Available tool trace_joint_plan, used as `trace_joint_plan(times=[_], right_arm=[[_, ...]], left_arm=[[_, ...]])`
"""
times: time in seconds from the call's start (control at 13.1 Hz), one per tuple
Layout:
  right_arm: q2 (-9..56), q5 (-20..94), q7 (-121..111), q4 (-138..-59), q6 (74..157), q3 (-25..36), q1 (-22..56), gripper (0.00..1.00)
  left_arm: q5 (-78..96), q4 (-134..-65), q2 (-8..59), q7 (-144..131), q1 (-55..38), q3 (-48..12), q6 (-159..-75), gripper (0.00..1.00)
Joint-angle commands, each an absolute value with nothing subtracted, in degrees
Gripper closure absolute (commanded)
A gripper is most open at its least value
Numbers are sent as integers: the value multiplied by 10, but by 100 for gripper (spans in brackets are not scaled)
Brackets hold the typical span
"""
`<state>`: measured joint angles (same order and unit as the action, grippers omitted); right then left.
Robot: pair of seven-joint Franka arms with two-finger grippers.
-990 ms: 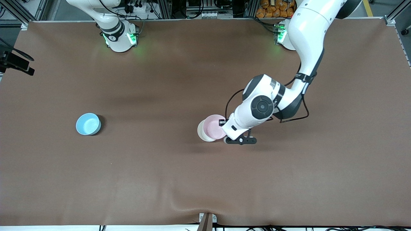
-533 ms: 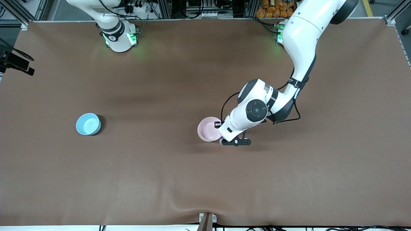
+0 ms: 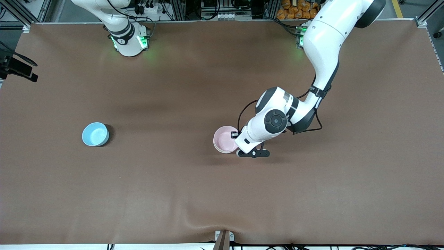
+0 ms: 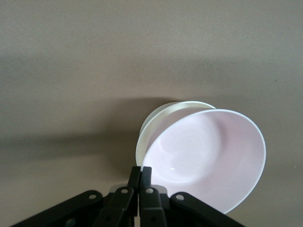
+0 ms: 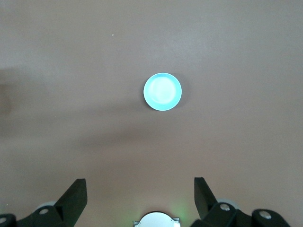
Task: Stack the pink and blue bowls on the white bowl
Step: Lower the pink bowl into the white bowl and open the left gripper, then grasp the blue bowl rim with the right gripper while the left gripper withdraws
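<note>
The pink bowl (image 3: 224,139) is near the table's middle, right over the white bowl, which the front view almost wholly hides. In the left wrist view the pink bowl (image 4: 208,156) lies a little tilted in the white bowl (image 4: 152,123), whose rim shows beneath it. My left gripper (image 3: 238,138) is shut on the pink bowl's rim, and its fingers (image 4: 141,176) pinch the edge. The blue bowl (image 3: 94,134) stands alone toward the right arm's end and also shows in the right wrist view (image 5: 162,91). My right gripper (image 5: 139,182) is open and empty, high above the table.
The brown table mat (image 3: 222,194) has a wrinkle at its near edge. The right arm's base (image 3: 130,41) stands at the table's back edge, and that arm waits raised.
My left gripper has carried the pink bowl toward the right arm's end and down onto the white bowl, which now hardly shows. The blue bowl has not moved.
</note>
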<state>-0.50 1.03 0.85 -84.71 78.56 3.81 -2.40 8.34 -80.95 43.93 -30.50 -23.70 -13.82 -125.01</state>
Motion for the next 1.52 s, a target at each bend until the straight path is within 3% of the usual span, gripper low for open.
trace_joint_plan(times=[0.0,0.99,1.07,1.14,1.22,1.45], right_arm=[[20,13,18,-842,795,40,-19,0],[130,75,13,-844,821,37,11,0],[138,73,10,-851,841,38,10,0],[148,72,10,-859,858,38,7,0],[158,72,9,-872,882,38,7,0],[162,62,-22,-945,973,39,-10,0]], left_arm=[[97,-798,458,-299,-246,-134,-1266,100],[97,-798,476,-297,-250,-134,-1290,100],[97,-799,476,-297,-250,-134,-1290,93],[97,-801,476,-301,-250,-134,-1290,64],[96,-802,474,-301,-249,-134,-1289,1],[90,-802,460,-305,-246,-133,-1280,0]])
